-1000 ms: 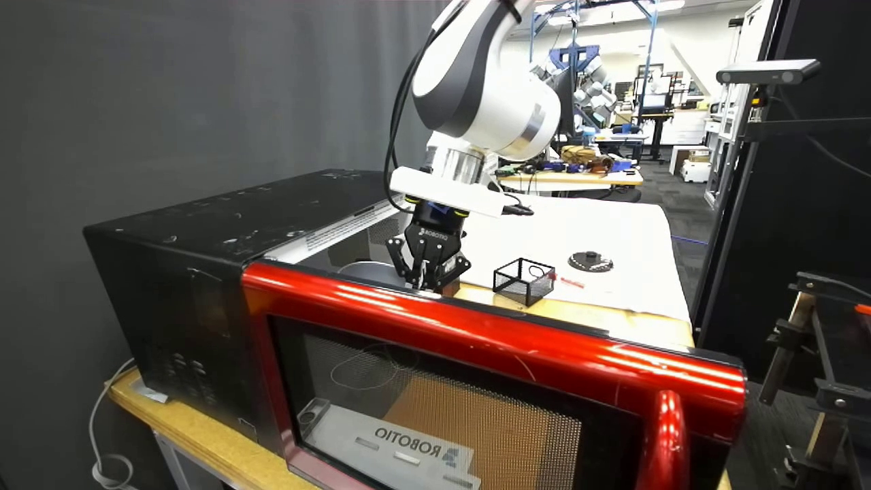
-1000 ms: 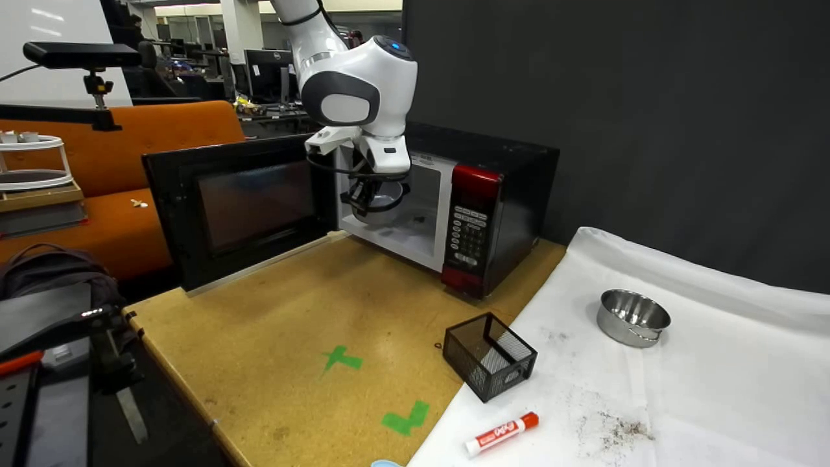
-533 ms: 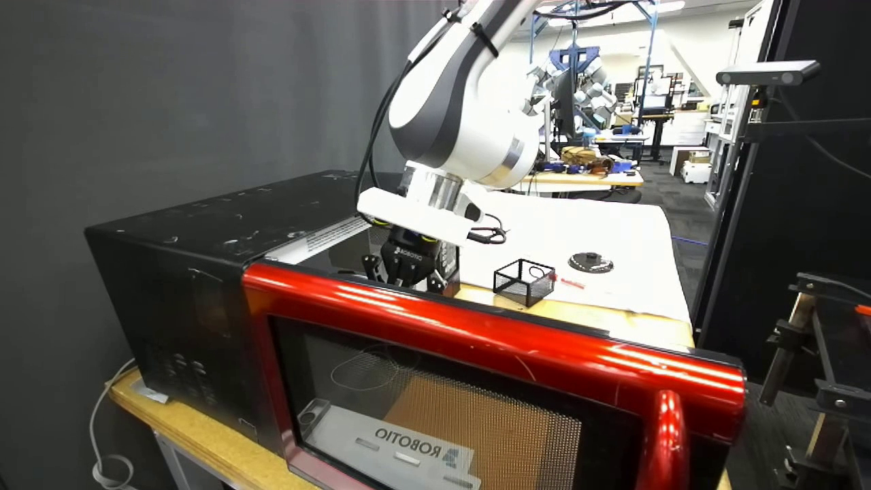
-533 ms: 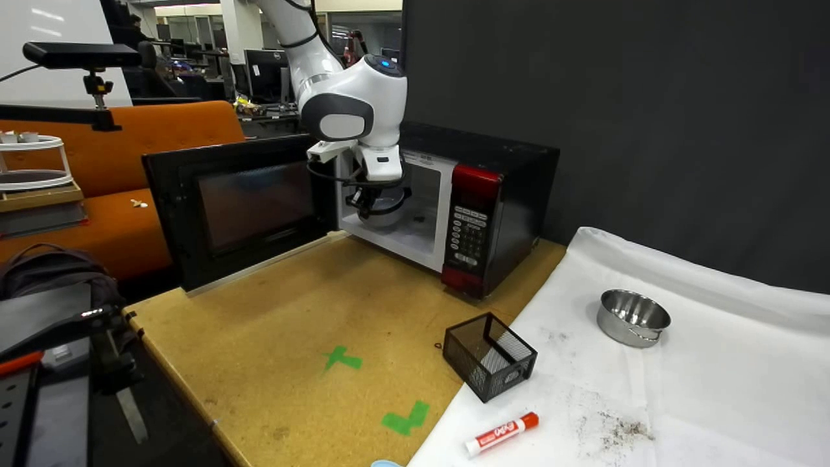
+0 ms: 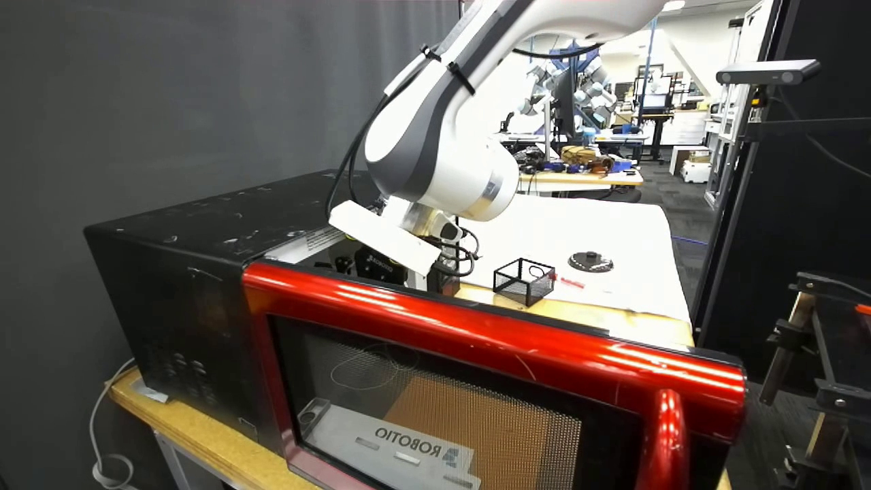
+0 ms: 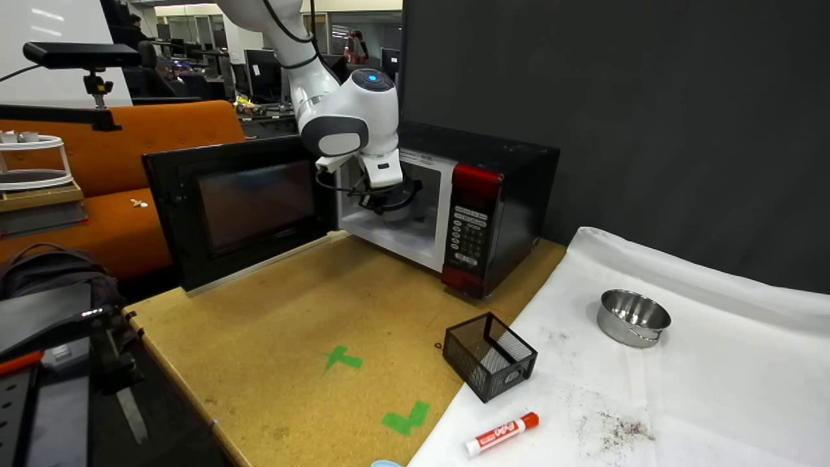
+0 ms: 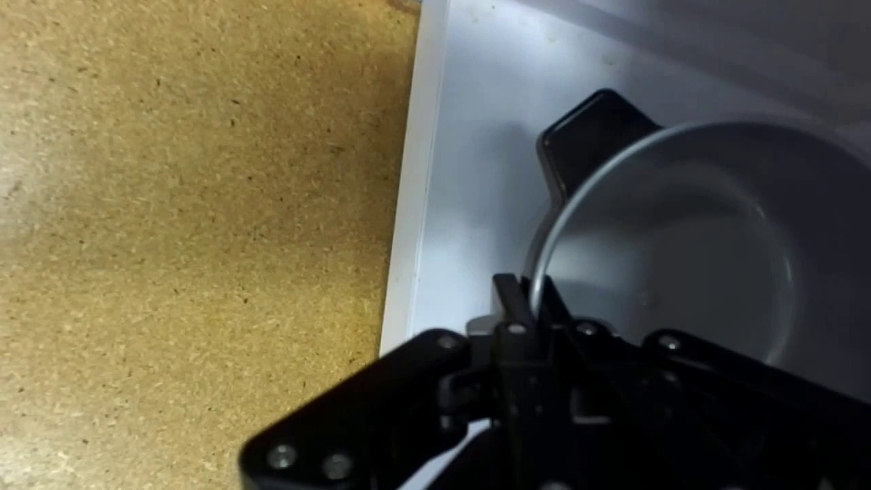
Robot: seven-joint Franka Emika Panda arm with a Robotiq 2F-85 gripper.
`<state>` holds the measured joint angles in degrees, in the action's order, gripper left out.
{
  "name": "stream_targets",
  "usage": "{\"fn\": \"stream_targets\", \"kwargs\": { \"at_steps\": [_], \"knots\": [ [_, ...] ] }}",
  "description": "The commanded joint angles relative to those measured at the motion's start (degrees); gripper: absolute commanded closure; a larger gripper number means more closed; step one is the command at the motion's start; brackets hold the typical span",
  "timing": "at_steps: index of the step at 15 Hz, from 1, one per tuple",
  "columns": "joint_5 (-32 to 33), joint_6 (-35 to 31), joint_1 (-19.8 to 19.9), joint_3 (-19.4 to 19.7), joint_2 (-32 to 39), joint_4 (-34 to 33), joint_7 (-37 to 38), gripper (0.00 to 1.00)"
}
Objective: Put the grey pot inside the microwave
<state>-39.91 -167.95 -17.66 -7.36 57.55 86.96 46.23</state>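
The grey pot (image 7: 708, 272) is round with a thin pale rim and a black handle. In the wrist view my gripper (image 7: 534, 299) is shut on its near rim, one finger inside the wall and one outside. The pot is over the pale floor of the microwave (image 6: 478, 243), past its front edge; I cannot tell if it touches the floor. In an exterior view the pot (image 6: 400, 212) shows partly in the opening below my gripper (image 6: 382, 204). The microwave (image 5: 204, 224) door stands open and hides the pot and fingertips in an exterior view.
The open red-framed door (image 5: 490, 327) juts out along the table. A black wire-mesh box (image 6: 489, 357), a red and white marker (image 6: 502, 434) and a shiny metal bowl (image 6: 632, 318) sit in front and to the side. A black lid (image 5: 590, 261) lies on the white cloth.
My gripper has carried the pot lower and farther into the microwave, and the wrist has tilted. The pot was visible above the door one second ago and is now hidden there.
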Motion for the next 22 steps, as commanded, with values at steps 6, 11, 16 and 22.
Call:
{"fn": "stream_targets", "kwargs": {
  "at_steps": [6,11,16,22],
  "knots": [
    [0.29,-3.86,0.81,-1.33,4.65,-4.92,1.35,0.34],
    [0.06,-4.25,0.99,-2.21,2.76,-3.15,1.0,0.0],
    [-1.71,-4.99,4.56,-4.72,-2.81,3.88,-1.41,0.0],
    [-3.97,-2.44,9.39,-4.97,-11.84,16.16,-1.79,0.0]
  ]
}}
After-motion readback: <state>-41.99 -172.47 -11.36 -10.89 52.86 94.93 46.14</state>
